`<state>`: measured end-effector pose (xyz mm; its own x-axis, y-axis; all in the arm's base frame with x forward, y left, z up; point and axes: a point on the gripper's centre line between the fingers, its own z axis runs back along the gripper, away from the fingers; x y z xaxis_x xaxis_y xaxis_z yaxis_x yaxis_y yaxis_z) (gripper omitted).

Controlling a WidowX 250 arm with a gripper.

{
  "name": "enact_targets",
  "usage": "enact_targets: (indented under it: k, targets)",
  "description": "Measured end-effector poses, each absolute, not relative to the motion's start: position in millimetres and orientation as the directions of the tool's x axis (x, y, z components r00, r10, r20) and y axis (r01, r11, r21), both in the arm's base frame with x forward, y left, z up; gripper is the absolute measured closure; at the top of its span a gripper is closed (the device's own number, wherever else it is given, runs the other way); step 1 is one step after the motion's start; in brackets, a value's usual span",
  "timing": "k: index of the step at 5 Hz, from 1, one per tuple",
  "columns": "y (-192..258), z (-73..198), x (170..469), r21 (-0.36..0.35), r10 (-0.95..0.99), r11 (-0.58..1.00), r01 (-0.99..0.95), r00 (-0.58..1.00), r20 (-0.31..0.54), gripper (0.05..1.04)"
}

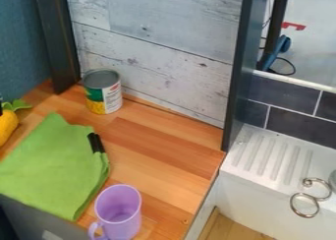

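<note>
The yellow toy with green leaves (7, 126) lies at the frame's left edge near the green cloth (52, 167); the hand's state and what is done or left, I cannot tell.

No readable text; can label (112, 97) illegible

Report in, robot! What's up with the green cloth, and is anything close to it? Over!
Green cloth lying on wooden counter. Purple mug upright, close by cloth's near right corner. Tin can upright by back wall. Over.
</note>
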<state>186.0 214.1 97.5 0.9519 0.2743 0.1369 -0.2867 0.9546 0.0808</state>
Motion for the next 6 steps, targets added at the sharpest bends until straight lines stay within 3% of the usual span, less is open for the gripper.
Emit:
enact_targets:
  k: [2,4,6]
  targets:
    - [229,77,194,0.103,0.391,0.906,-0.410,0.906,0.164,0.081]
    - [236,48,191,0.153,0.434,0.882,-0.445,0.895,0.102,0.081]
    - [238,19,197,0.145,0.418,0.895,-0.423,0.906,0.060,0.081]
